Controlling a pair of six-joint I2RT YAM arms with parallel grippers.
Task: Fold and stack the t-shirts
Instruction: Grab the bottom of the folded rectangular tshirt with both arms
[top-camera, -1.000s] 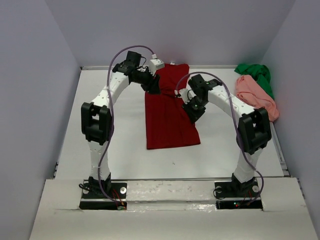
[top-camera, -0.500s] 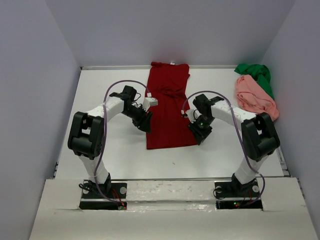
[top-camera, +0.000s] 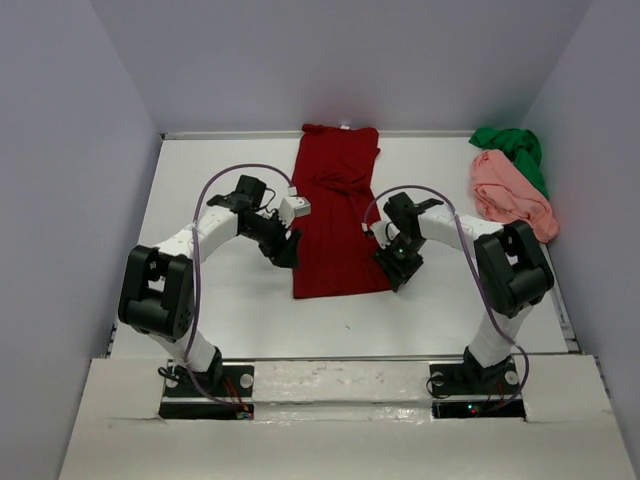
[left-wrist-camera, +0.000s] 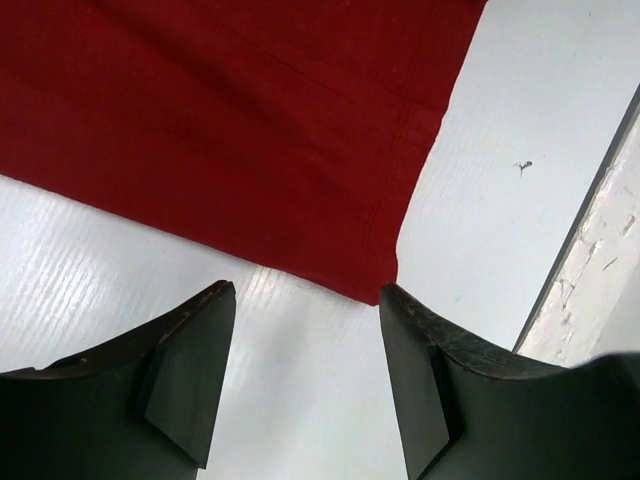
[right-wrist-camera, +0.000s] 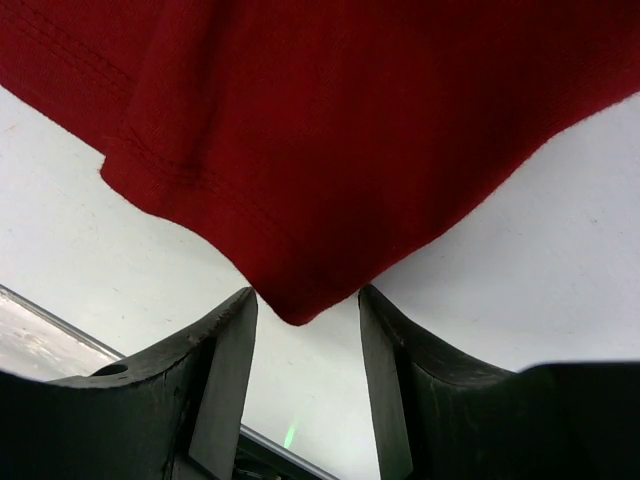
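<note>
White table (top-camera: 230, 330) under me, pale grey walls on three sides. The dark red t-shirt (top-camera: 335, 210) lies flat in the middle of it as a long narrow strip that runs from the far edge toward my bases. Its near hem sits between my two arms.

My left gripper (top-camera: 287, 250) is still above the table, near the near left corner of that strip. Its fingers (left-wrist-camera: 190, 370) are spread apart and hold nothing; in the left wrist view the hem's corner meets the tip of one finger.

My right gripper (top-camera: 395, 268) is at the near right corner, also released. Its fingers (right-wrist-camera: 215, 390) stand wide, and a rounded corner of red cloth dips into the gap at their tips.

The salmon pink t-shirt (top-camera: 512, 197) sits crumpled against the right wall in the far right corner. The bright green t-shirt (top-camera: 515, 148) is bunched just behind it, touching it. Both are well apart from the red one.
</note>
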